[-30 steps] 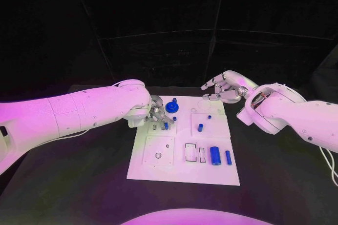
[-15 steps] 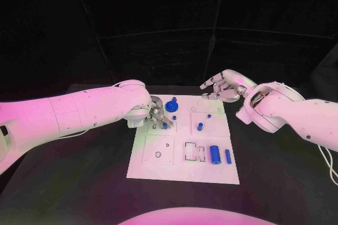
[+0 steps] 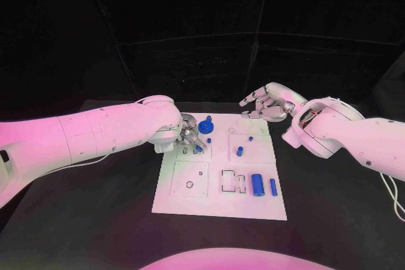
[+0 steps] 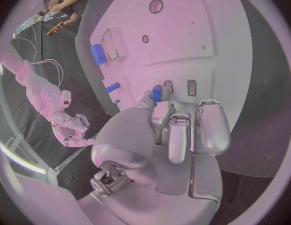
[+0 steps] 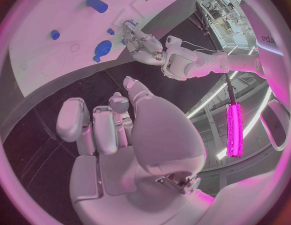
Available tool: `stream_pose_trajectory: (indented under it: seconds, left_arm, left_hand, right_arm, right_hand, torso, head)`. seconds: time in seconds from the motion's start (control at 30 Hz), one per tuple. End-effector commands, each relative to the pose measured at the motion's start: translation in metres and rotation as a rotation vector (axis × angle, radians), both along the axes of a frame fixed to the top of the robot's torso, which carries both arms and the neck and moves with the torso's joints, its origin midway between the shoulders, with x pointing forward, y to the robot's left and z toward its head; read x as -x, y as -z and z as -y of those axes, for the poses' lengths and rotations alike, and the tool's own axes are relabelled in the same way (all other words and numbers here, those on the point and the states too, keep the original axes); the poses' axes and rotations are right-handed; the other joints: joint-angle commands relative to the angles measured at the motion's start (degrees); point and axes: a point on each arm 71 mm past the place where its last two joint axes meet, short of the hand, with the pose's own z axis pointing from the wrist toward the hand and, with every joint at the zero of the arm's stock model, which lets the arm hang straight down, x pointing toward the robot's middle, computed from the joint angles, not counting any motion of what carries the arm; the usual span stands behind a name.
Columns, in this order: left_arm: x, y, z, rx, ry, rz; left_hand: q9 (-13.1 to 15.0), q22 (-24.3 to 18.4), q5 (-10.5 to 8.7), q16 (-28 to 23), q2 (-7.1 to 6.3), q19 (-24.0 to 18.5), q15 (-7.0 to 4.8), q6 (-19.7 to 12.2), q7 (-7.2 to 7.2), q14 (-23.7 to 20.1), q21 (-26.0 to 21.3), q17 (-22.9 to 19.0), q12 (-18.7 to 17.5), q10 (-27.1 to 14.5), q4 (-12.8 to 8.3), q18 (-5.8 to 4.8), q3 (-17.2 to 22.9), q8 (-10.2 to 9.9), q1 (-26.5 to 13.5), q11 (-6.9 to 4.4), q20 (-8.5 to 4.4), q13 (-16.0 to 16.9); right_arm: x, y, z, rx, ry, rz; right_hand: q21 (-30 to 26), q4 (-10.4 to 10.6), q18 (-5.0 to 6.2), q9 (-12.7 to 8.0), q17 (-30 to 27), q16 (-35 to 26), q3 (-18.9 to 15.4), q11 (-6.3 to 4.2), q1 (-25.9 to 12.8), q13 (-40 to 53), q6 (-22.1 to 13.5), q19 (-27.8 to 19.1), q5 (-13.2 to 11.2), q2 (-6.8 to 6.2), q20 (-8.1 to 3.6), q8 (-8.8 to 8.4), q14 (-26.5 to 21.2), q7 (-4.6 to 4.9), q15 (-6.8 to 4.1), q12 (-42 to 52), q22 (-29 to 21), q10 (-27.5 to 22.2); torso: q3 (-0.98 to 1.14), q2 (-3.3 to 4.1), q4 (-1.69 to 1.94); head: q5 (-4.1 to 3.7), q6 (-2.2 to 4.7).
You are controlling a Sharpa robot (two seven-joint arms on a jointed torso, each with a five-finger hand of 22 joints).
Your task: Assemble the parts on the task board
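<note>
Head view, nearest first: on the near half of the task board a fat blue cylinder and a thin blue pin lie side by side to the right of a rectangular recess — neither has shifted over the last second. Further in, two small blue pegs sit in the right middle panel, likewise unmoved.

The change is at the board's left middle. The left hand has edged slightly lower over the slots there, and in the left wrist view its fingers are curled in, with a small blue part at their tips right beside the two slots. It seems pinched between thumb and finger, though the contact itself is partly hidden. I judge this the seating step — the part is being brought to its slot, not yet let go.

Beyond it, the blue round gear-like piece stands untouched near the far edge.

Farthest, the right hand hovers above the board's far right corner, fingers loosely bent and apart, holding nothing; it has stayed still.
</note>
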Motion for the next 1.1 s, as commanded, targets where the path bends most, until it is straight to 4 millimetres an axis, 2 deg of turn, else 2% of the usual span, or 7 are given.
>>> stream_pose_trajectory:
  seconds: [0.03,0.07,0.1,0.13,0.17,0.37,1.1]
  left_arm:
    - [0.000,-0.003,0.001,0.073,-0.018,0.020]
    - [0.001,-0.003,0.001,0.078,-0.020,0.020]
    - [0.001,-0.003,0.000,0.082,-0.023,0.020]
    - [0.002,-0.004,-0.001,0.086,-0.025,0.021]
    - [0.002,-0.004,-0.002,0.088,-0.027,0.022]
    - [0.004,-0.005,-0.005,0.098,-0.046,0.033]
    - [0.007,0.005,-0.022,0.023,-0.057,0.057]
  left_hand:
    - [0.6,0.0,0.26,0.2,-1.01,-0.1,0.02,0.2,0.25,6.1,0.1,15.1,-0.4,-0.1,-7.7,-0.75,13.4,0.5,-2.8,-0.34,-0.02,-0.1]
    - [0.8,0.0,0.23,0.2,-1.91,-0.1,0.14,0.2,0.28,6.1,0.1,15.1,-0.4,0.0,-8.0,-0.70,15.8,0.6,-4.2,-0.36,-0.08,-0.1]
    - [1.3,0.0,0.14,0.2,-4.44,-0.1,0.56,0.1,0.30,6.1,0.0,15.1,-0.4,0.1,-8.8,-0.54,22.3,0.9,-8.0,-0.36,-0.32,-0.1]
    - [1.3,0.0,0.14,0.2,-4.44,-0.1,0.56,0.1,0.30,6.1,0.0,15.1,-0.4,0.1,-8.8,-0.54,22.3,0.9,-8.0,-0.36,-0.32,-0.1]
    - [1.9,0.1,0.01,0.2,-6.23,-0.1,-0.09,0.2,0.37,6.1,0.0,15.1,-0.3,0.2,-8.9,-0.82,27.0,1.4,-10.7,-0.22,0.28,-0.1]
    - [3.1,0.3,0.00,0.2,-8.55,-0.1,0.10,0.0,0.04,6.1,0.1,15.1,-0.3,0.3,-8.9,-0.72,33.6,2.5,-13.9,0.00,0.04,-0.2]
    - [3.6,0.6,-0.06,0.2,-9.37,0.0,0.07,-0.2,-0.03,6.1,0.2,15.1,-0.3,0.3,-9.1,-0.78,35.1,2.9,-14.5,0.00,0.03,-0.3]
  right_arm:
    - [0.000,-0.001,-0.001,0.007,-0.008,-0.004]
    - [-0.001,0.000,-0.001,0.007,-0.008,-0.005]
    - [-0.001,0.000,-0.001,0.008,-0.008,-0.006]
    - [-0.001,0.000,-0.001,0.009,-0.008,-0.007]
    - [-0.001,0.000,-0.001,0.009,-0.008,-0.008]
    - [-0.002,0.000,0.000,0.012,-0.007,-0.012]
    - [-0.002,0.000,0.001,0.009,-0.008,-0.004]
  right_hand:
    - [-0.2,-0.2,0.64,-0.1,-0.1,-0.3,0.2,-0.52,0.2,0.0,0.6,-0.4,0.1,0.01,-0.12,0.38,1.8,0.00,-0.28,-0.2,-0.1,0.0]
    - [-0.2,-0.2,0.64,-0.1,-0.1,-0.3,0.2,-0.52,0.2,0.0,0.6,-0.4,0.1,0.01,-0.12,0.38,1.8,0.00,-0.28,-0.2,-0.1,0.0]
    - [-0.2,-0.2,0.65,-0.1,-0.1,-0.3,0.2,-0.53,0.2,0.0,0.6,-0.4,0.2,0.04,-0.12,0.40,1.8,0.00,-0.29,-0.2,-0.1,0.0]
    - [-0.2,-0.2,0.66,-0.1,-0.1,-0.4,0.3,-0.54,0.2,-0.1,0.6,-0.5,0.3,0.07,-0.13,0.42,1.8,0.00,-0.29,-0.2,-0.2,0.0]
    - [-0.2,-0.2,0.66,-0.1,-0.1,-0.4,0.3,-0.54,0.2,-0.1,0.6,-0.5,0.3,0.07,-0.13,0.42,1.8,0.00,-0.29,-0.2,-0.2,0.0]
    - [-0.3,-0.2,0.66,-0.1,-0.2,-0.4,0.3,-0.53,0.2,-0.1,0.6,-0.5,0.3,0.07,-0.13,0.43,1.8,0.00,-0.29,-0.2,-0.2,0.0]
    - [-0.3,-0.1,0.67,-0.1,-0.2,-0.4,0.3,-0.52,0.1,-0.1,0.6,-0.5,0.3,0.05,-0.13,0.45,1.8,0.01,-0.29,-0.3,-0.2,0.0]
  torso:
    - [-0.01,0.01,0.00]
    - [-0.01,0.01,0.00]
    - [-0.01,0.01,0.00]
    - [-0.01,-0.02,0.02]
    - [-0.01,-0.03,0.03]
    - [0.07,-0.01,0.11]
    - [-0.01,0.00,-0.05]
  head:
    - [-0.07,-0.06]
    - [-0.07,-0.06]
    - [-0.07,-0.06]
    - [-0.13,-0.09]
    - [-0.15,-0.10]
    - [-0.08,-0.20]
    - [0.57,-0.42]
